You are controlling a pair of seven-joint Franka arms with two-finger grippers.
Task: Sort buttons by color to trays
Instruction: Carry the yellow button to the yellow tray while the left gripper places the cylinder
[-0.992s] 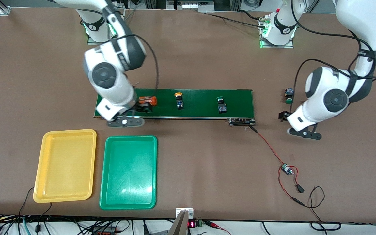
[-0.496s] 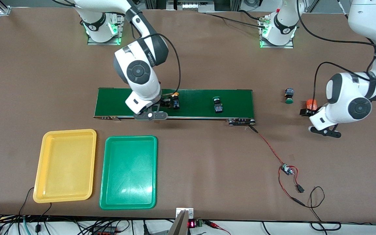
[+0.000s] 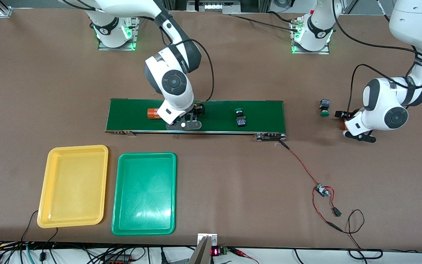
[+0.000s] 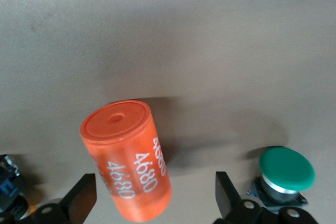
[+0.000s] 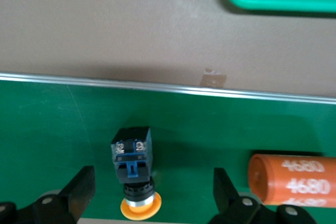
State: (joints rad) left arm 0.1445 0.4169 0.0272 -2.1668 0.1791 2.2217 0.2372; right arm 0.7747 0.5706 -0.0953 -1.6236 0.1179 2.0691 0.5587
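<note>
My right gripper (image 3: 196, 112) hangs low over the conveyor belt (image 3: 262, 110), open, and a yellow-orange button (image 5: 134, 169) lies on the belt between its fingers (image 5: 84, 187), touching neither. One green button (image 3: 239, 118) lies farther along the belt toward the left arm's end. Another green button (image 3: 324, 108) (image 4: 283, 174) sits on the bare table past the belt's end. Beside it my left gripper (image 3: 343, 118) is open around an orange "4680" cylinder (image 4: 128, 161). The yellow tray (image 3: 73, 185) and green tray (image 3: 144, 193) lie side by side, nearer the front camera than the belt.
A second orange "4680" cylinder (image 3: 155, 113) (image 5: 294, 179) lies on the belt beside my right gripper, toward the right arm's end. A small circuit board (image 3: 321, 190) with red and black wires runs from the belt's end. A dark blocky thing (image 4: 8, 184) shows at the left wrist view's edge.
My right arm moved along the belt from the orange cylinder to over the yellow-orange button. The belt's green button drifted toward the right arm's end. My left gripper shifted to the table's orange cylinder.
</note>
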